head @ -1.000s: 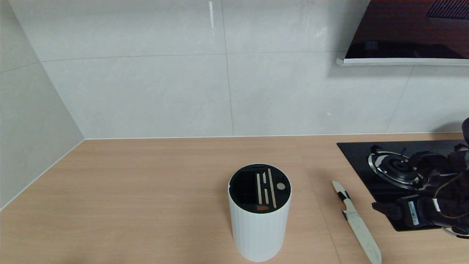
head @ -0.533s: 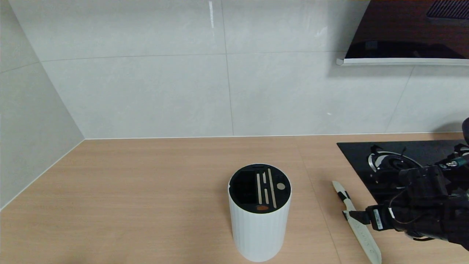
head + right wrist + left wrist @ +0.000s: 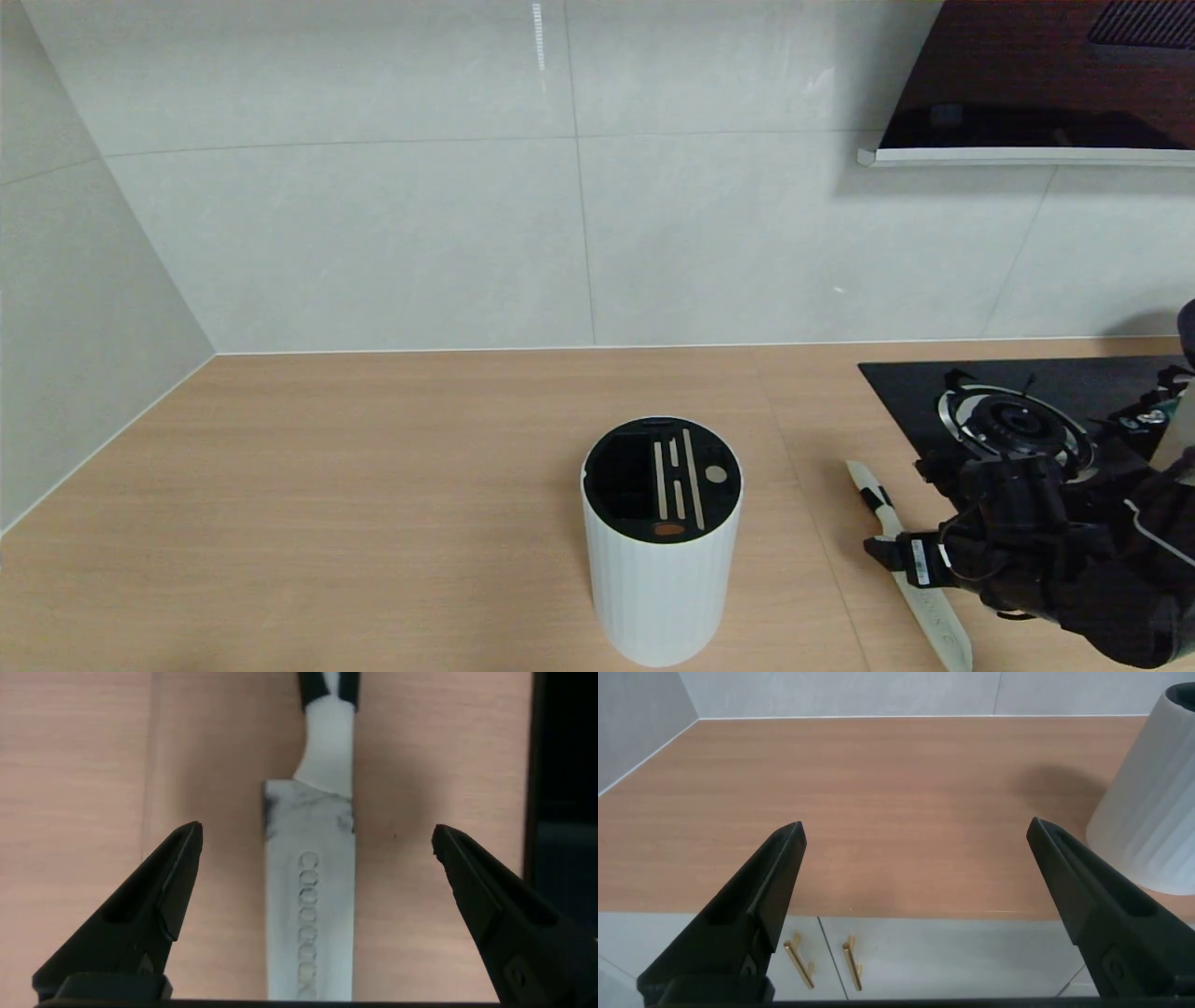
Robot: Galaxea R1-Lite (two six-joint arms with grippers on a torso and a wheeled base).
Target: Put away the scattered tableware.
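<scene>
Step in hand: approach to the knife (image 3: 932, 616), lying flat near the front edge of the tabletop (image 3: 373, 448), beside the hob (image 3: 934, 401). Right gripper (image 3: 315, 859) hangs over its blade, fingers wide apart, empty. Left gripper (image 3: 915, 840) likewise open, empty. Next move likely: descend, close, carry it to the white holder (image 3: 661, 560).

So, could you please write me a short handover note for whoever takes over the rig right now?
Right tool: open, over the knife, straddling the blade near the handle; nothing gripped.
Left tool: open, empty, above the counter's front edge, near the holder.
The knife lies flat on the counter between the holder and the stove.
Done: nothing stowed yet.
Left: grip the knife and slot it into the holder.
</scene>
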